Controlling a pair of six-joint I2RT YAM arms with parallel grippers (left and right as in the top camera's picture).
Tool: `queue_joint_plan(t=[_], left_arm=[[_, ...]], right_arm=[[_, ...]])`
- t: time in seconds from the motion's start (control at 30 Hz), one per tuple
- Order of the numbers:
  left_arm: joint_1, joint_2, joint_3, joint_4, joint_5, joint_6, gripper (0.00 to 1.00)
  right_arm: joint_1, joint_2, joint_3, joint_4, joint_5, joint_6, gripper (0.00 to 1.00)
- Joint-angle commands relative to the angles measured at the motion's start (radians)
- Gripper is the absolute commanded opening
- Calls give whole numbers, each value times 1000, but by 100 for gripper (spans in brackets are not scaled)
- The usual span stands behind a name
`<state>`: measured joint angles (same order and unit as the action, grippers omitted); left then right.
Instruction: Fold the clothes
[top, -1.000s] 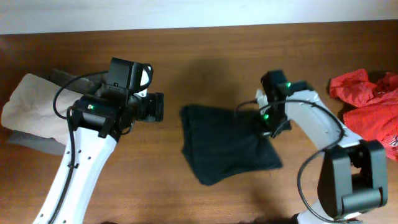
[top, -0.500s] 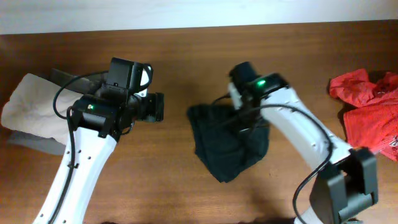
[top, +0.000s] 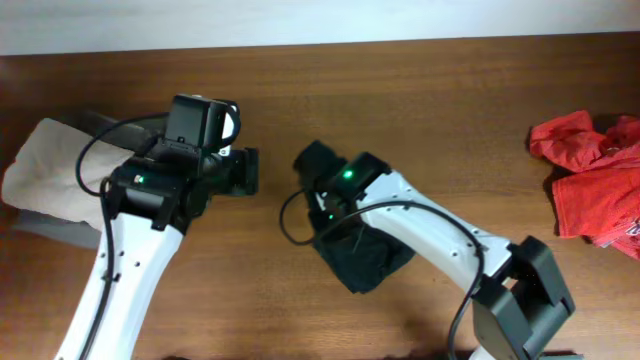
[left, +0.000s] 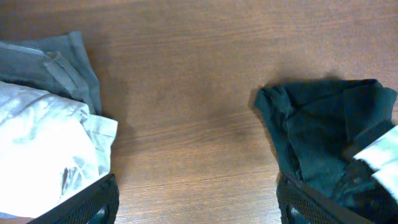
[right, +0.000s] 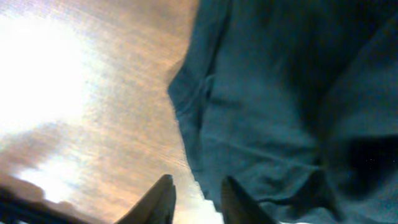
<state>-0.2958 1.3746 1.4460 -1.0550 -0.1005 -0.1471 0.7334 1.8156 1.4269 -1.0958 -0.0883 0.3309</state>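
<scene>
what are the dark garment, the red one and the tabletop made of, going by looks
Dark garment: thin, soft fabric, matte, perhaps cotton-like; it lies in limp folds and creases.
Red garment: also cloth, matte and crumpled; the fibre cannot be told.
Tabletop: wood or wood-look laminate, brown with grain lines; glare in the right wrist view suggests a slight sheen.

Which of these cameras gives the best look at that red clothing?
The overhead view. The red clothing lies crumpled at the far right there, partly cut off by the frame. Neither wrist view shows it at all: both point toward the dark garment instead.
</scene>
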Motion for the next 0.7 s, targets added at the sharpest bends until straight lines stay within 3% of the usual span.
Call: queue_joint_plan(t=[0.0, 0.33, 0.47, 0.57, 0.67], left_arm=[[5, -40, 24, 4, -33, -2, 84], [4, -45, 24, 3, -47, -2, 86], [4, -45, 24, 6, -47, -2, 86], [4, -45, 24, 6, -47, -2, 86], [4, -45, 24, 6, -47, -2, 86]], right_arm=[[19, 8, 10, 0, -4, 26, 31], [-135, -105, 11, -16, 67, 21, 23], [-272, -138, 11, -14, 8, -69, 45], [-338, -111, 10, -15, -128, -203, 50], [-364, -72, 1, -15, -60, -264, 61]])
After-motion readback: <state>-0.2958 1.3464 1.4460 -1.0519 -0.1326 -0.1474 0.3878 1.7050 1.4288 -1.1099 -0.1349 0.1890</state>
